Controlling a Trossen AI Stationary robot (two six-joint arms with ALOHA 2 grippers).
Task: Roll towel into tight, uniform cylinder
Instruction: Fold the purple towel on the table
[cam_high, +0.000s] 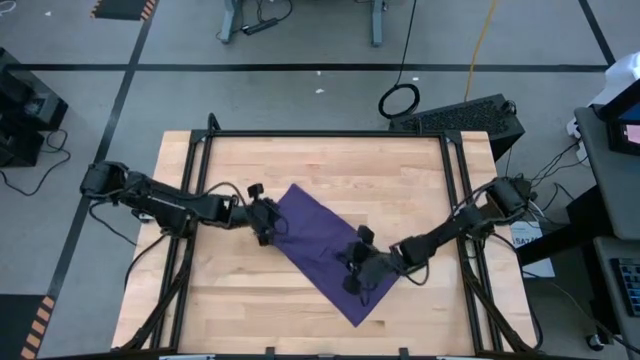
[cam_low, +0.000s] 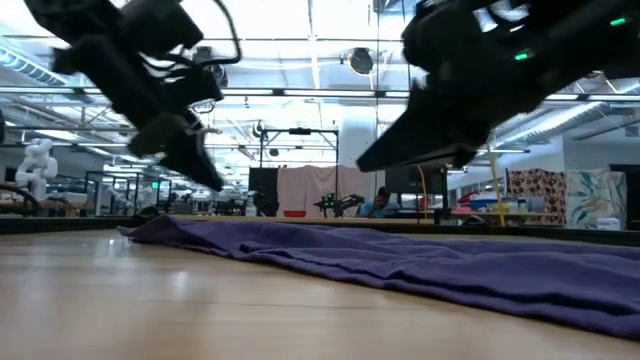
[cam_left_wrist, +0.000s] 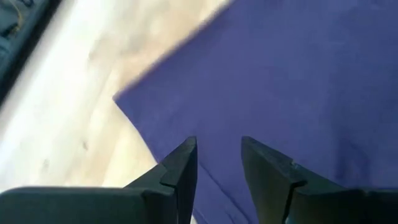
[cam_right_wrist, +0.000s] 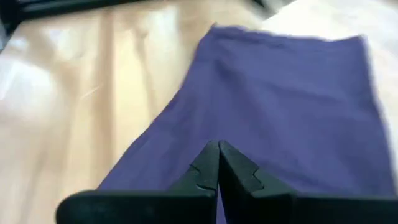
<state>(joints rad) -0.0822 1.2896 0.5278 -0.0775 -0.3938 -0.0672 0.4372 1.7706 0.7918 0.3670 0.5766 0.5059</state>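
Note:
The purple towel (cam_high: 320, 245) lies spread as a long strip, slanting across the wooden table from the far left to the near right, with low wrinkles in the low view (cam_low: 400, 260). My left gripper (cam_high: 272, 225) hovers open over the towel's left edge (cam_left_wrist: 298, 81), near one corner (cam_left_wrist: 118, 99), with nothing between its fingers (cam_left_wrist: 219, 155). My right gripper (cam_high: 352, 275) is shut and empty, slanting down above the towel's near part (cam_right_wrist: 280, 106). In the low view both grippers (cam_low: 212, 180) (cam_low: 365, 165) stand clear of the cloth.
Bare wood (cam_high: 400, 190) lies on every side of the towel. Black frame rails (cam_high: 320, 133) run along the table's edges. A black box and a coiled cable (cam_high: 400, 100) lie beyond the far edge, off the table.

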